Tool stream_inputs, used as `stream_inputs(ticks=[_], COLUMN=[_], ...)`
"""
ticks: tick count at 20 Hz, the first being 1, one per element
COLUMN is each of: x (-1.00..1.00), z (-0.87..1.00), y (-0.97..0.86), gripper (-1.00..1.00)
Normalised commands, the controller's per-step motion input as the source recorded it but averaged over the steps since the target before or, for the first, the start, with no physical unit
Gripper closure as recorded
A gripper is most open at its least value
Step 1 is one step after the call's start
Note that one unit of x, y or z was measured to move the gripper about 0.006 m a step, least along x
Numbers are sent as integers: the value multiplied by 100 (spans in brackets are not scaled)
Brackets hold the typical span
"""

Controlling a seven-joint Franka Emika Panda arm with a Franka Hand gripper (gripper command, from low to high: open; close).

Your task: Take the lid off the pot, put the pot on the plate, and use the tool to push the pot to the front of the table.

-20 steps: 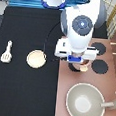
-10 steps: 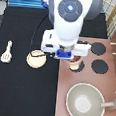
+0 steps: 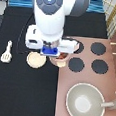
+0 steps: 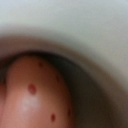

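One hand (image 3: pixel 51 54) hangs high at the seam between the black worktop (image 3: pixel 18 93) and the stove (image 3: pixel 111 79), right over the pot (image 3: pixel 64 57). The pot's pink front wall and reddish inside show, on the side toward the exterior view's right. The hand is grasping something, but what it holds cannot be told.

The wrist view looks down into a pale-rimmed, dark hollow (image 4: pixel 85 65) with a pink, red-speckled lump (image 4: pixel 32 95) inside. I take this for the pot's inside, so the lid seems to be off. The plate (image 3: pixel 35 60) lies bare just beside the pot, toward the exterior view's left. The tool (image 3: pixel 7 50) lies untouched, well apart, near that left edge.

The pot looks small, light and rigid, with a smooth, likely slippery wall. The rim or a side tab seems the surest hold. Being so light, it could skid or tip if nudged off-centre.
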Motion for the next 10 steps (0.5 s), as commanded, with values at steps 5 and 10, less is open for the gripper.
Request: stream_inputs(ticks=[5, 10], x=[-90, -88], z=[-13, -11], y=[-37, -43], gripper=[100, 100])
